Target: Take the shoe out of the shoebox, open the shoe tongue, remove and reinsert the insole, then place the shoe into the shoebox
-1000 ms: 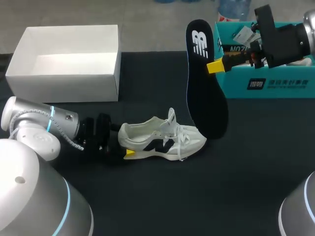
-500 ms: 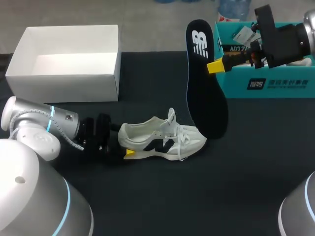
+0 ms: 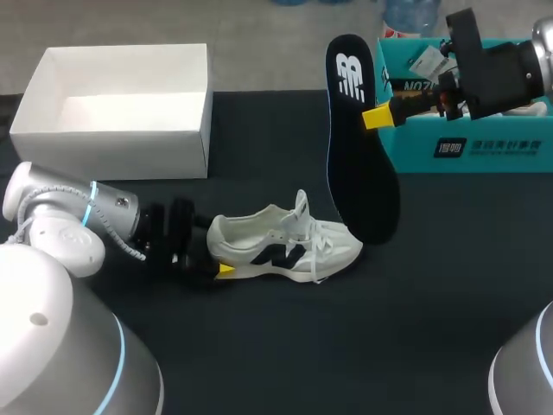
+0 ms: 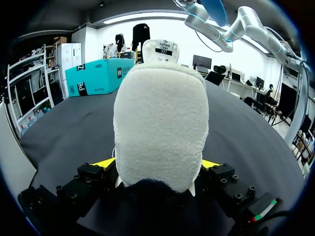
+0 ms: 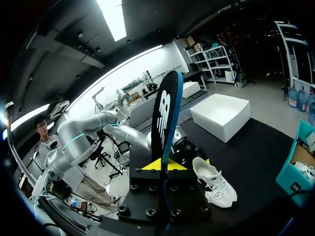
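Left gripper clamped on heel of white shoe, centre frame; right gripper, upper right, pinches black insole upright beside shoe's toe; shoebox upper left.

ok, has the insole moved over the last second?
No. The insole, held in the right hand, keeps the same spot against the teal box and the toe of the shoe in the head view.

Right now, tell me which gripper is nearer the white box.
Left. The left gripper grips the heel of the shoe just in front of the white box; the right gripper holds the insole upright farther off, beside the teal box.
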Robot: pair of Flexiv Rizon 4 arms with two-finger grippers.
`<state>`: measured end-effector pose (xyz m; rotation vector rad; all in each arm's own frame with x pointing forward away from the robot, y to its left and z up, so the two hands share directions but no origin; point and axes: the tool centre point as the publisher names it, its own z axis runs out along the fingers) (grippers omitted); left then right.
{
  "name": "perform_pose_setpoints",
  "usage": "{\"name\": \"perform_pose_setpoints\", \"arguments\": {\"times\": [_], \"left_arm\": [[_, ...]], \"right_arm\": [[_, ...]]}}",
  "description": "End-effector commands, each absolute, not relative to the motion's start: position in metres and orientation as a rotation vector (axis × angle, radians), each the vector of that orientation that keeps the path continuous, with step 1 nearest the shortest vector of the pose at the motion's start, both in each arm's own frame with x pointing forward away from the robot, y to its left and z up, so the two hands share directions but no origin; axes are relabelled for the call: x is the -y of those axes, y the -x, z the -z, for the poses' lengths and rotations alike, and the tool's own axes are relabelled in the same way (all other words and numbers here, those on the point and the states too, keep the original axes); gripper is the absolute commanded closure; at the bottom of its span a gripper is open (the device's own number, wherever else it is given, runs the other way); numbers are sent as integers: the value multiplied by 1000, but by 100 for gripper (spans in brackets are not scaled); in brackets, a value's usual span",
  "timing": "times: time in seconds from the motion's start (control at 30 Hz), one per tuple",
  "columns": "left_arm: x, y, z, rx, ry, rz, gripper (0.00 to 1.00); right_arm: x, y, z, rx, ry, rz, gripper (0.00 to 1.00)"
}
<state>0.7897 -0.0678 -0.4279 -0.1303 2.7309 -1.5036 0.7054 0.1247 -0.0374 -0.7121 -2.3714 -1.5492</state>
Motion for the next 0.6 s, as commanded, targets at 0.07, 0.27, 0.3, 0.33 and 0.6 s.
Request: {"name": "perform_pose_setpoints", "arguments": {"times": [0.07, 0.27, 0.3, 0.33, 0.6], "left_arm": [[63, -795, 423, -2769, 110, 1457, 0], [60, -794, 422, -2800, 86, 1390, 0], [60, -794, 422, -2800, 86, 1390, 0], [60, -794, 422, -2800, 86, 1390, 0], [59, -793, 421, -2796, 91, 1381, 0]], "right_arm": [[-126, -707, 38, 2373, 713, 1545, 100], [-126, -707, 38, 2373, 713, 1545, 100], [-126, -707, 38, 2373, 713, 1545, 100], [-126, -707, 38, 2373, 713, 1545, 100], [-126, -707, 38, 2373, 713, 1545, 100]]}}
